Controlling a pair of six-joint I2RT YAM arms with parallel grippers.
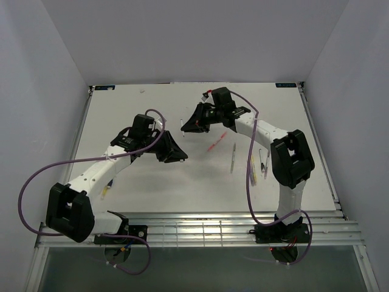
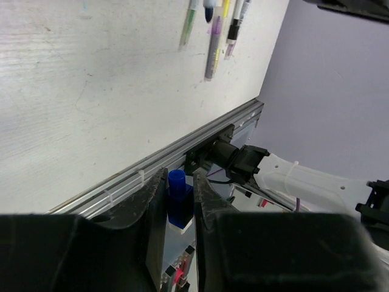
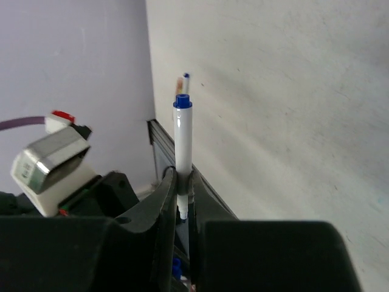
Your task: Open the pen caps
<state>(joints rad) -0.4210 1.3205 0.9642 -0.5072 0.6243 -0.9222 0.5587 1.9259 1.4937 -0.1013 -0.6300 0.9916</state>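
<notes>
White, matt, faintly streaked and scuffed: table (image 2: 91, 91). Bare brushed metal, dull sheen: edge rail (image 2: 182, 149), 6 o'clock side of table. Black plastic, matt, fine rough texture: fingers (image 2: 149, 198) of left gripper (image 2: 180, 176) and fingers (image 3: 161, 204) of right gripper (image 3: 182, 176). Smooth satin plastic: blue cap (image 2: 177, 198). Smooth glossy plastic barrel: white pen (image 3: 183, 140). Smooth purple sheath: cable (image 1: 36, 176). White plastic, slight gloss: arm shells (image 1: 91, 173).

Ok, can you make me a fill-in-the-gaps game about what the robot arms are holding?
The left end effector is shut on a little ___ cap.
The right end effector grips a pen with a ___ body.
Loose pens lie on the table beside the ___ arm.
Missing words: blue, white, right.
</notes>
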